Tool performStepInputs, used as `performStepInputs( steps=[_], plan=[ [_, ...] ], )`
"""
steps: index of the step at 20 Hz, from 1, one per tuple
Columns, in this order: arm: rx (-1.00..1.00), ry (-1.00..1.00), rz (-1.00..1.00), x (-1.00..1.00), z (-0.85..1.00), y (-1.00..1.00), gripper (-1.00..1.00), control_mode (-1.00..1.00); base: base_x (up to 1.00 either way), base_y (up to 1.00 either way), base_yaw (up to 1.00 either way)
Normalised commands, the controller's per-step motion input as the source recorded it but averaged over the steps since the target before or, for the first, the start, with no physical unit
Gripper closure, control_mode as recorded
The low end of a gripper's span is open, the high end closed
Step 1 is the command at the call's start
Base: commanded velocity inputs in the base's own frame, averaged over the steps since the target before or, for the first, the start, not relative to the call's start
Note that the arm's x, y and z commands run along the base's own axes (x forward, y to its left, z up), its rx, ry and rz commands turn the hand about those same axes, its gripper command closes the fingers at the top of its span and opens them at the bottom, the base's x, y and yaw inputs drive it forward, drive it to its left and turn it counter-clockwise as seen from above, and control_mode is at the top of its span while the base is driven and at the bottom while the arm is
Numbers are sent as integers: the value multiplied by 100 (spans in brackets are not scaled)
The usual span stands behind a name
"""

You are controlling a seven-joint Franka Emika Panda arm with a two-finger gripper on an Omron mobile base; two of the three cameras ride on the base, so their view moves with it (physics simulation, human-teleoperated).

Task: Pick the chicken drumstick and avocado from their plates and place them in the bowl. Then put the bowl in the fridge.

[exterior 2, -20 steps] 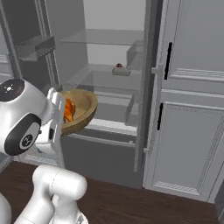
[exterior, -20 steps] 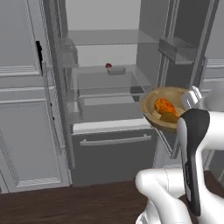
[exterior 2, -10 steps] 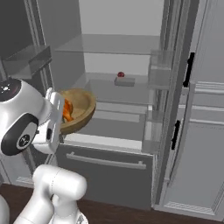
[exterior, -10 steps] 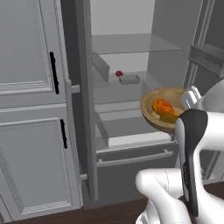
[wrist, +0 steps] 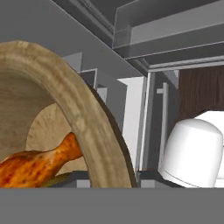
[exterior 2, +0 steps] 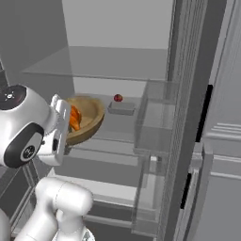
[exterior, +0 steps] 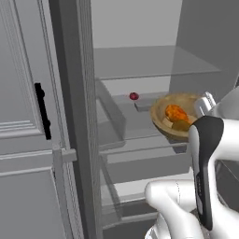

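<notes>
My gripper (exterior: pixel 204 104) is shut on the rim of the tan wooden bowl (exterior: pixel 159 122), holding it in the air in front of the open fridge (exterior: pixel 154 63). The orange-brown chicken drumstick (exterior: pixel 176 112) lies inside the bowl with the olive avocado (exterior: pixel 180 125) beside it. From the right base view the bowl (exterior 2: pixel 92 120) hangs at the level of the middle shelf, with the drumstick (exterior 2: pixel 74 117) in it. The hand view looks past the bowl's rim (wrist: pixel 83 113) at the drumstick (wrist: pixel 39 164). My fingers are hidden behind the hand. The plates are out of view.
A small red item (exterior: pixel 134 96) and a flat grey block (exterior: pixel 142 106) sit on the fridge's middle shelf. Clear door bins (exterior 2: pixel 157 122) jut out on the right. A pale panelled cabinet (exterior: pixel 18 140) with a black handle (exterior: pixel 43 111) stands left of the fridge.
The whole picture has shifted and the fridge interior has grown larger, so the base has driven closer. The bowl stays in my gripper with the food inside.
</notes>
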Motion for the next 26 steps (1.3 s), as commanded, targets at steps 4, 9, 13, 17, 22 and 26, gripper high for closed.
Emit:
performStepInputs(
  steps=[4, 9, 13, 17, 22, 26],
  plan=[
    [1, 0, 1, 19, -3, 0, 100, -100, 37, 0, 1],
    [2, -12, 9, 40, -50, 35, 100, -100, 0, 0, 0],
    [6, -2, 18, 83, -49, 10, 100, -100, 0, 0, 0],
    [2, 0, 13, 94, -42, 26, 100, -100, 0, 0, 0],
    [5, 3, 12, 84, -36, 22, 100, -100, 0, 0, 0],
    [12, 1, 13, 65, -40, 2, 100, -100, 0, 0, 0]
  ],
)
